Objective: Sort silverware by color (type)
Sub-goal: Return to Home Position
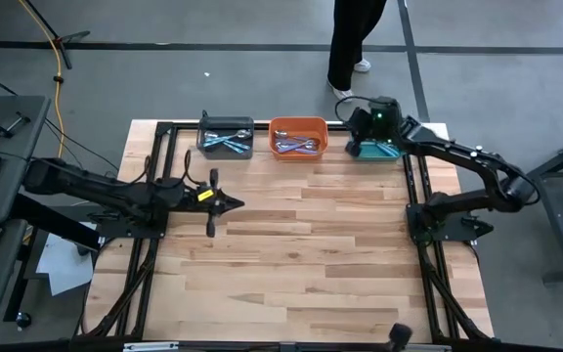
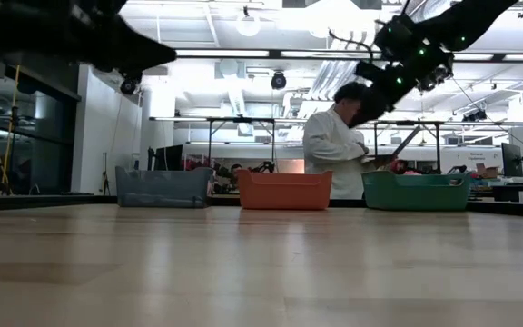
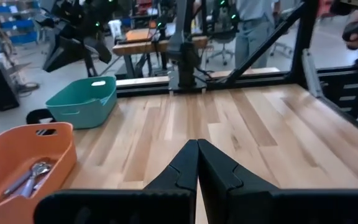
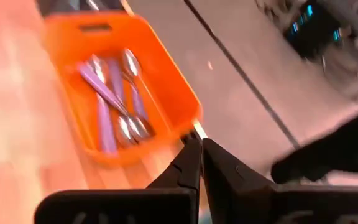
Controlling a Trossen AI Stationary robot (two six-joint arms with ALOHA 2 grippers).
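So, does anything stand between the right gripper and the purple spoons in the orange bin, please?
Nothing visible does. The right gripper, shut, hangs over the teal bin; the purple spoons lie uncovered in the orange bin beside it. The left gripper waits mid-table.

One camera hangs overhead staring straight down on the whole table [image 1: 301, 254], another sits at tabletop height looking level across it into the room, and the two wrist cameras look forward from close in, all four sharing the orange bin [image 2: 284, 193].
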